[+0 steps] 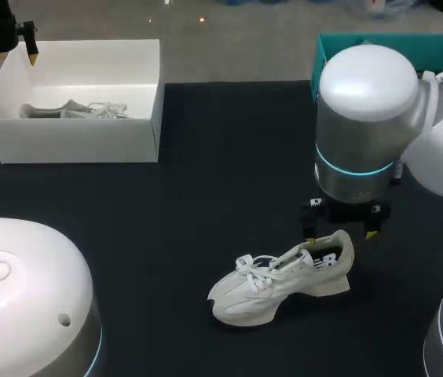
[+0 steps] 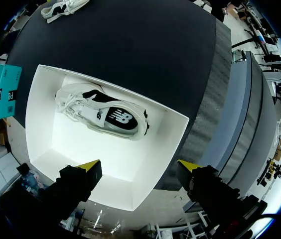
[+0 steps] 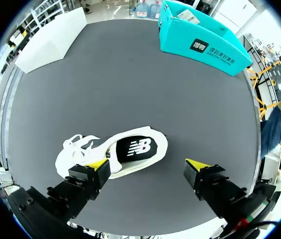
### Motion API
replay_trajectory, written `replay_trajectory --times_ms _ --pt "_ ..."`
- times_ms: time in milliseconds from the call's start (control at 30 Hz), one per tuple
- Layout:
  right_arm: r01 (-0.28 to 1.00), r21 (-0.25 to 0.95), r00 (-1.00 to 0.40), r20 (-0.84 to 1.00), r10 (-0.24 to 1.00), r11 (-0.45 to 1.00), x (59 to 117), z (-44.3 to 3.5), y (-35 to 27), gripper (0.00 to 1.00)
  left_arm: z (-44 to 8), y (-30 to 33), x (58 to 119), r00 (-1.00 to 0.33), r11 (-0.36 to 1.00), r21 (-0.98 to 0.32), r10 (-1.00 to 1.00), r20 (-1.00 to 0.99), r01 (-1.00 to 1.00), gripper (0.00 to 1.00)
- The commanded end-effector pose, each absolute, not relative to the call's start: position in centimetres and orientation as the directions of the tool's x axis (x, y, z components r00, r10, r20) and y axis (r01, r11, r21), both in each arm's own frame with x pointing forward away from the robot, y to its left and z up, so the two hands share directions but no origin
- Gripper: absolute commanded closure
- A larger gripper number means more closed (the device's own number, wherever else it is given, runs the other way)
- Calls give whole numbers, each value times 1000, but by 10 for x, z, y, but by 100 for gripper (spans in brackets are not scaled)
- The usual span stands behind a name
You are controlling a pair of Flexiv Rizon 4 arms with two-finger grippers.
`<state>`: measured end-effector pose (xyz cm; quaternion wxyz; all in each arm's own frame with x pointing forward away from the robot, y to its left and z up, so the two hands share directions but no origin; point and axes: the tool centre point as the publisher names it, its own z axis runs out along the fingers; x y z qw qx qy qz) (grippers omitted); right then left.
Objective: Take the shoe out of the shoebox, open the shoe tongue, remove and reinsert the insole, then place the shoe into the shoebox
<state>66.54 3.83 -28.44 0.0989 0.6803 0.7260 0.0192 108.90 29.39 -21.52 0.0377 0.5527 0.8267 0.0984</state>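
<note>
Left claw [image 1: 6, 61] hangs wide open and empty over the far corner of the white shoebox [image 1: 72, 141], its yellow tips straddling the box wall. A second shoe [image 1: 72, 110] sits upright inside the box. To the right, on the dark table [image 1: 206, 181], the shoe [image 1: 284, 279] in play stands on its sole outside the box, toe toward the left arm and laces loose over the tongue. Right claw [image 1: 341, 234] hovers just above the heel, spread wide and holding nothing; the right wrist view suggests one fingertip is over the front of the shoe's opening and the other is off to the side over bare table. A teal box [image 1: 441, 43] sits at the far right edge.

With the shoe out, the tongue looks to be next. The shoe appears light, so the right claw would do well to pin the heel down first. The left claw, well apart from it, would have to cross over, take the tongue's top edge rather than the laces, and draw it toward the toe.
</note>
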Motion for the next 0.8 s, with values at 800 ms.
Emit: replay_trajectory --times_ms 800 --pt "54 549 -968 234 -91 834 637 -289 -42 0 -215 294 1087 -387 370 208 921 48 906 0"
